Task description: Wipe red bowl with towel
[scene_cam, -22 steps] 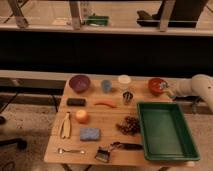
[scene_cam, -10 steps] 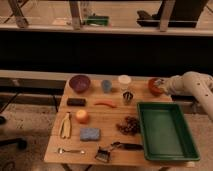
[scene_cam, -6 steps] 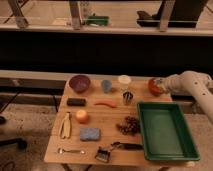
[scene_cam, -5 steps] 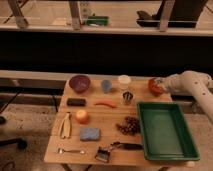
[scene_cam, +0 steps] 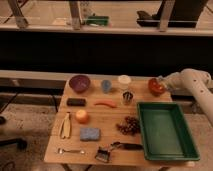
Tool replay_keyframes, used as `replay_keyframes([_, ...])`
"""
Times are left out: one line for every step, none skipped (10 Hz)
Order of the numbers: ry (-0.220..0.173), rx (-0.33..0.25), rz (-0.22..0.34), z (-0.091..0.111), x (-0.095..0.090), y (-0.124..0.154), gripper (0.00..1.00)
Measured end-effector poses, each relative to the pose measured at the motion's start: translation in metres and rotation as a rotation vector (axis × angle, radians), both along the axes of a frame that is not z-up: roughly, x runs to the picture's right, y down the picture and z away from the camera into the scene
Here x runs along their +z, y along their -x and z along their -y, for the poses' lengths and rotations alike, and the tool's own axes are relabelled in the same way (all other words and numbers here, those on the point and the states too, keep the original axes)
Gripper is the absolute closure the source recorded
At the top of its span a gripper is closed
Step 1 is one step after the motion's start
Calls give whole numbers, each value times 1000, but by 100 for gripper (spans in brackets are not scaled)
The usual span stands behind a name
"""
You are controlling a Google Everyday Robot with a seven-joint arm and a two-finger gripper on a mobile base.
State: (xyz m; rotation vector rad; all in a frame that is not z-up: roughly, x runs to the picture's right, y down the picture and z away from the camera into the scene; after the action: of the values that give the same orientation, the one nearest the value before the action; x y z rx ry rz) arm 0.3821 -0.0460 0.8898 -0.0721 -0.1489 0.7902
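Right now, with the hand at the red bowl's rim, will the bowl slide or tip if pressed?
Likely to slide: the red bowl looks glossy and small, sitting loose on the wooden table. It may tip, since the hand is at its rim, off centre. It sits near the table's edge, so push gently.

My gripper (scene_cam: 161, 84) sits at the far right corner of the table (scene_cam: 107, 122), at the right side of the far-right bowl (scene_cam: 154, 87). Left along the far edge — a tub (scene_cam: 124, 80), a cup (scene_cam: 106, 85), another bowl (scene_cam: 79, 83). The tray (scene_cam: 165, 105) lies near-right.
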Motion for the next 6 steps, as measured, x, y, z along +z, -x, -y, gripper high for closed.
replay_keyframes([0, 9, -8, 3, 6, -4, 100])
replay_keyframes([1, 12, -11, 5, 10, -5, 100])
replay_keyframes([0, 15, -13, 7, 12, -6, 100])
replay_keyframes([1, 19, -17, 8, 16, -8, 100])
replay_keyframes([0, 23, -21, 9, 18, -11, 100])
replay_keyframes([-2, 21, -22, 12, 21, -10, 100])
